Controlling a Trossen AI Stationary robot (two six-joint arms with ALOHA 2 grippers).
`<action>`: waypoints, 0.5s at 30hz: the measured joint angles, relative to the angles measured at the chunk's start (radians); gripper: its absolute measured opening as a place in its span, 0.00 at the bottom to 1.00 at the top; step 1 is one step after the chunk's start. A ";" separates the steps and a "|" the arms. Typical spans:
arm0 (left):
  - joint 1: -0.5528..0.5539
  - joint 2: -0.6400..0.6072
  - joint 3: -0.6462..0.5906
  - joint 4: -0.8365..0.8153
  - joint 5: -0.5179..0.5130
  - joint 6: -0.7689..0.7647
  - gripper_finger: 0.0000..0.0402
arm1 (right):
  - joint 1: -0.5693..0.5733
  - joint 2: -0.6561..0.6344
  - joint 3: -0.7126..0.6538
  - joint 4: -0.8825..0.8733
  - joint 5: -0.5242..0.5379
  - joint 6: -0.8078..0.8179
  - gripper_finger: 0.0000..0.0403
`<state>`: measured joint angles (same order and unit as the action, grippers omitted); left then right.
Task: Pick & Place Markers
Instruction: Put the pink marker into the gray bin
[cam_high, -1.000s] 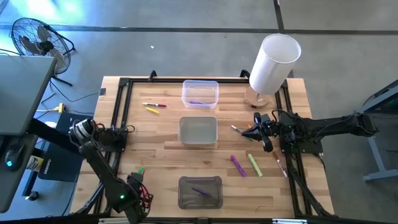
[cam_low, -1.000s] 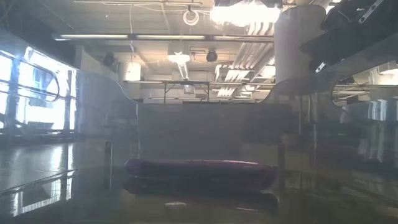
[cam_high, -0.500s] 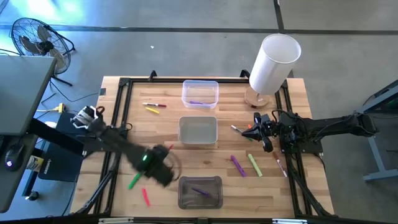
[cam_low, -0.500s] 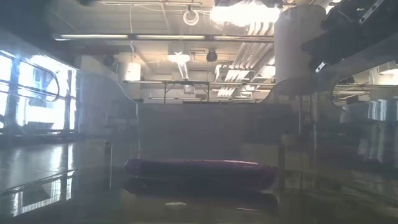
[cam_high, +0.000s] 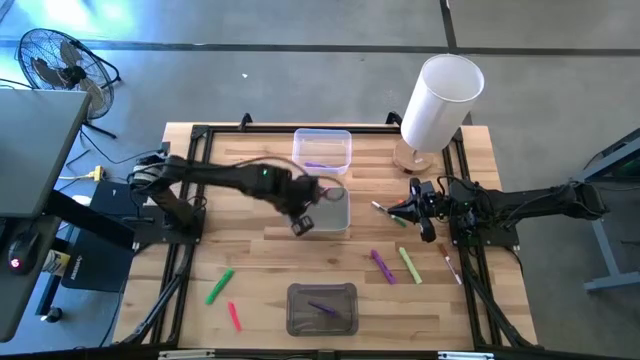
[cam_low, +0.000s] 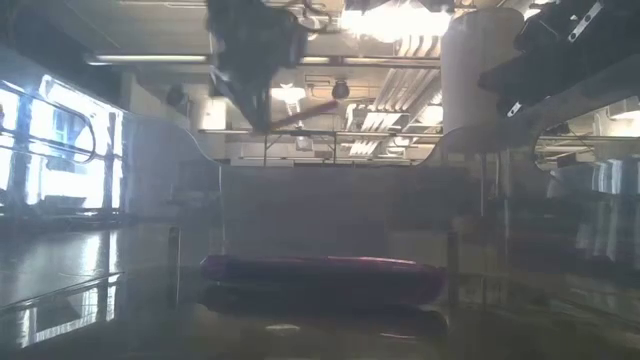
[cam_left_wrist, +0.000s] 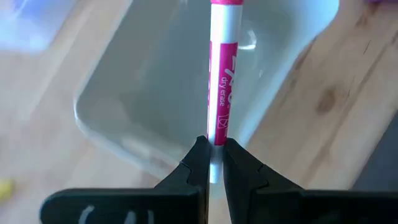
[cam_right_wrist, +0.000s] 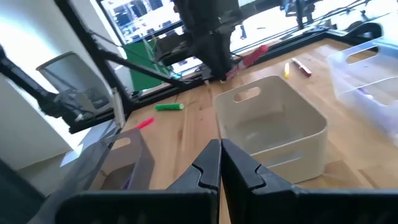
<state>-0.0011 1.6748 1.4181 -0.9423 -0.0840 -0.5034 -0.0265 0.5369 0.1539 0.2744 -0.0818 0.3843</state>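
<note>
Since the earlier frame, the left arm swings from the table's near left corner up to the middle; the left gripper (cam_high: 303, 222) now hangs at the near-left corner of the middle bin (cam_high: 320, 211).

Its fingers are pressed almost together on a pink marker (cam_left_wrist: 219, 93), which points out over the bin's inside.

So the step in hand, I judge, is carrying this marker to the bin. Next it needs to come fully over the opening and let go.

The right gripper (cam_high: 422, 208) waits closed and empty at the right side, near loose markers: purple marker (cam_high: 382, 265), light green marker (cam_high: 410, 264).

On the near left lie a green marker (cam_high: 219, 286) and a red marker (cam_high: 234, 316).
</note>
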 joint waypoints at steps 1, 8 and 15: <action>0.020 0.007 0.000 0.010 0.022 0.046 0.05 | 0.000 0.000 0.000 0.000 0.012 0.000 0.00; 0.084 0.105 -0.001 0.021 0.123 0.261 0.05 | 0.000 0.000 0.000 0.000 0.099 0.018 0.00; 0.087 0.156 0.000 0.037 0.121 0.320 0.13 | 0.000 0.000 0.000 0.000 0.165 0.036 0.00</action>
<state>0.0858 1.8308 1.4181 -0.9051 0.0367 -0.1836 -0.0265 0.5369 0.1539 0.2741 0.0836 0.4204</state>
